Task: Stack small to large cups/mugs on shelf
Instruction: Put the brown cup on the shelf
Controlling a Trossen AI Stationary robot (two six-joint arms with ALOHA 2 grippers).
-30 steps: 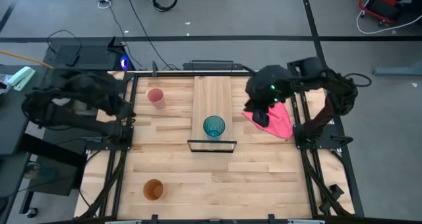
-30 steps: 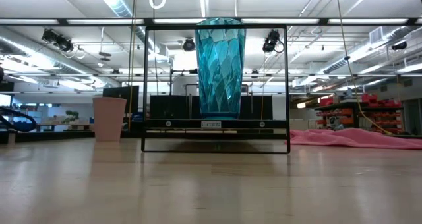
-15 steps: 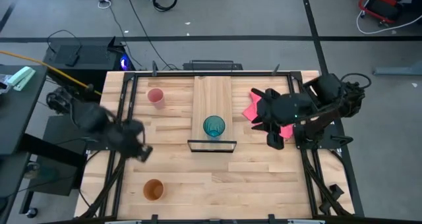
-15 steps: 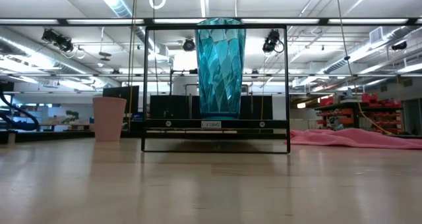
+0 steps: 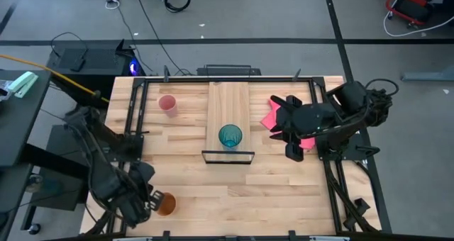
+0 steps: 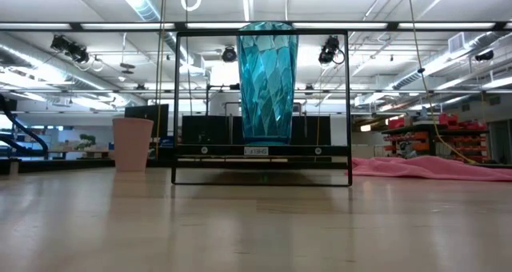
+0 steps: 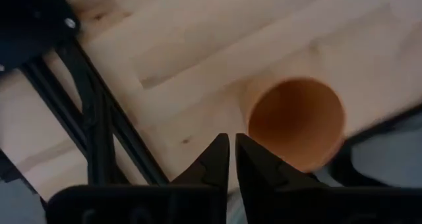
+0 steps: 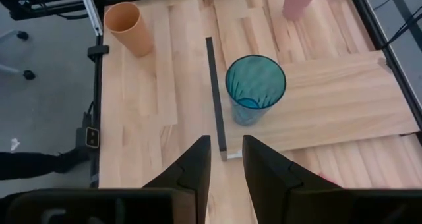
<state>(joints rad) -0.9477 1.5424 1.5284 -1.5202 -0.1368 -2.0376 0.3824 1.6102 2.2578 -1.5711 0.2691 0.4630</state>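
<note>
A small upside-down label on the shelf's front edge reads "SHELF-1".

The left arm covers part of the orange cup (image 5: 166, 205) from above; the low view misses it.

A large workshop or robotics lab: long ceiling strip lights (image 6: 132, 2) hang over open floor, red equipment racks (image 6: 420, 136) stand far right, and cables (image 5: 152, 18) trail across grey floor beyond the wooden worktop (image 5: 213, 184).

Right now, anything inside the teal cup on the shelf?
Nothing visible. The teal cup stands upright on the shelf, and the right wrist view looks into it down to its bare bottom. The high view agrees.
</note>
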